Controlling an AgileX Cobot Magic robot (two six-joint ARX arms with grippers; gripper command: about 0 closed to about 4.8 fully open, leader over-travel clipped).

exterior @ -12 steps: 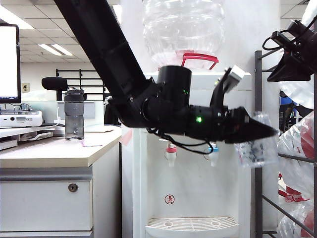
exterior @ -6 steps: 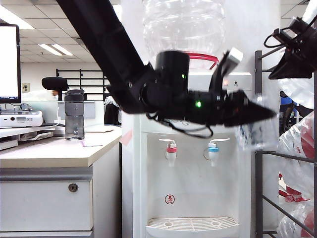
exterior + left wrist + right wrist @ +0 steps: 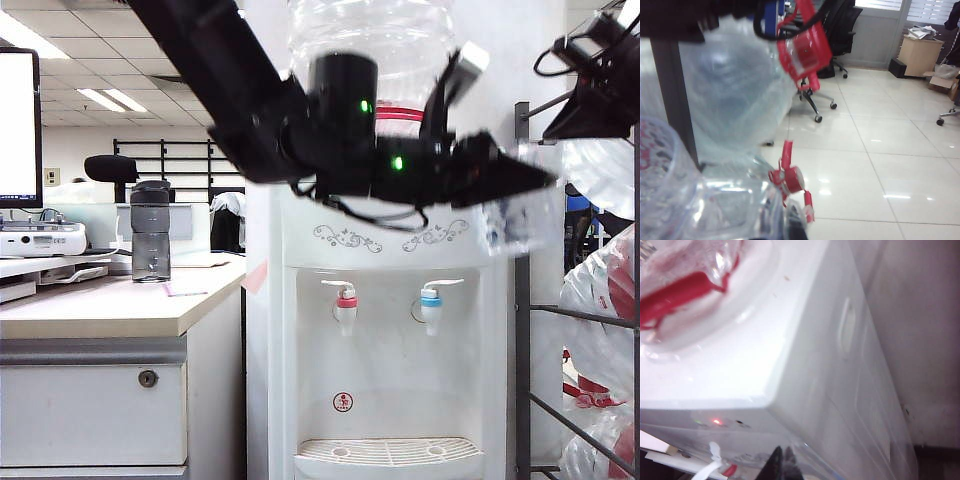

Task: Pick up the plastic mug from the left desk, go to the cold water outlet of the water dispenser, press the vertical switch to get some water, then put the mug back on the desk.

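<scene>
- Exterior view: left gripper [image 3: 535, 180] is closed on the mug [image 3: 520, 220], carried high at the right edge of the water dispenser [image 3: 385, 330], about level with the scroll ornaments. The mug hangs below the jaw tips; it is blurred, so its tilt is hard to judge, but its long axis looks near upright with the mouth up.
- Exterior view: the blue tap [image 3: 431, 305] sits below and to the left of the mug, its lever [image 3: 445, 284] on top, spout pointing down; the red tap [image 3: 345, 305] is further left. The mug must come down and left to get under the blue spout. The left arm holds the mug, so it is the nearer one.
- Exterior view: right gripper [image 3: 600, 80] is up at the top right corner, well apart from both taps. The desk [image 3: 100, 310] at the left carries a grey bottle [image 3: 150, 232].
- Left wrist view: the mug's dimpled clear wall [image 3: 670, 195] fills the near corner; spare bottles [image 3: 730, 90] with red caps lie beyond. The dark jaw tips show at the bottom edge here.
- Right wrist view: right gripper [image 3: 781, 465] has its jaws pressed together, holding nothing, above the top of the dispenser [image 3: 790, 340].
</scene>
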